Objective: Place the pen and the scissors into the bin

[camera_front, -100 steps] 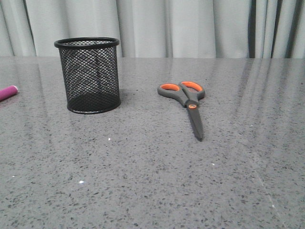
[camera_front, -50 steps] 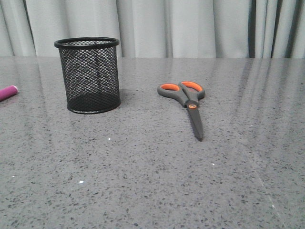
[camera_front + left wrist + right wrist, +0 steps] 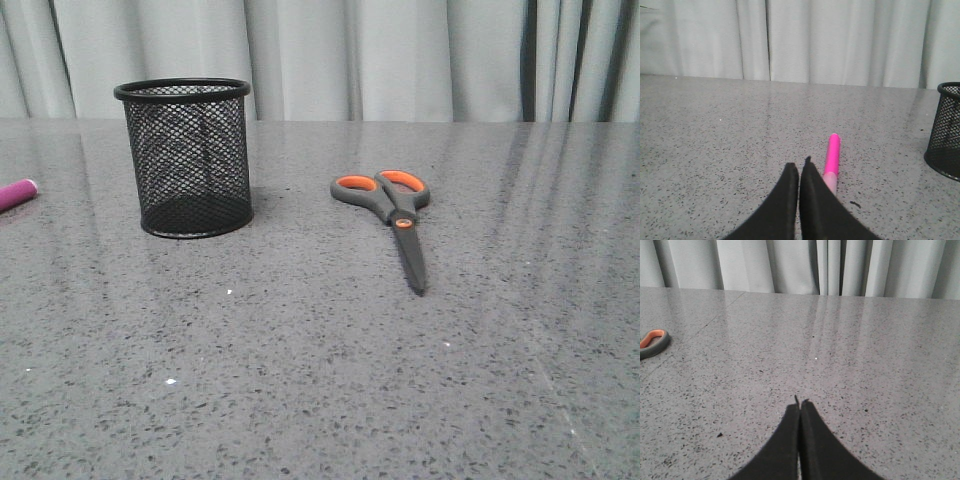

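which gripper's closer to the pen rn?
Left. The left gripper is held above the table, short of the pen, not touching. The right gripper is far off, past the scissors; its view shows no pen.

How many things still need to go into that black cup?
2. The scissors lie flat on the table to the right of the cup. The pen lies to the cup's left, at the front view's edge. The cup looks empty through its mesh.
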